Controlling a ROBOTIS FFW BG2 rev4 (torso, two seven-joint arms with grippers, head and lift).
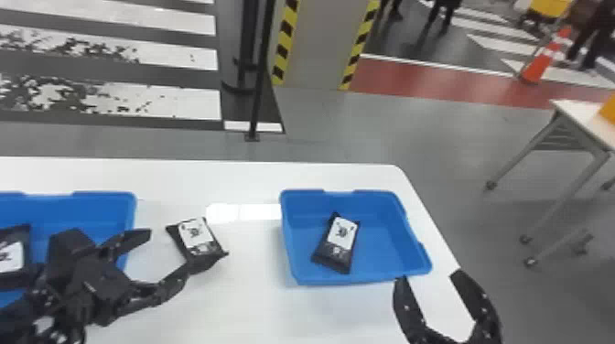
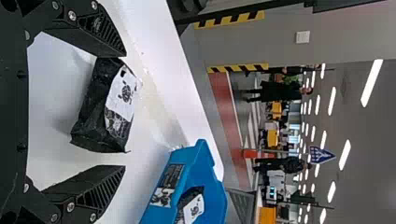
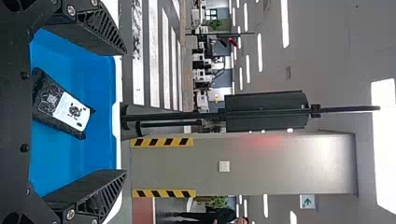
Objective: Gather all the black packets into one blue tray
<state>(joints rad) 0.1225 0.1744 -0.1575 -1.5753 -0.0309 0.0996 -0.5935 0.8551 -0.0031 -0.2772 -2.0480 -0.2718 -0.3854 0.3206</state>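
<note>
My left gripper (image 1: 171, 249) is open, with a black packet (image 1: 196, 238) on the white table just beyond and between its fingers. In the left wrist view the packet (image 2: 107, 109) lies between the two fingertips of the left gripper (image 2: 125, 109), touched by neither as far as I can tell. Another black packet (image 1: 336, 244) rests inside the right blue tray (image 1: 409, 247). A third packet (image 1: 11, 256) is in the left blue tray (image 1: 98, 199), partly behind the left arm. At the right tray's near right corner my right gripper (image 1: 428, 276) stands open and empty; the wrist view shows this right gripper (image 3: 126, 112) too.
The white table (image 1: 206, 178) has its right edge just past the right tray. A grey pillar (image 1: 320, 41) with striped edges, a black pole, an orange cone (image 1: 542, 61) and a second table (image 1: 579, 116) stand beyond on the floor.
</note>
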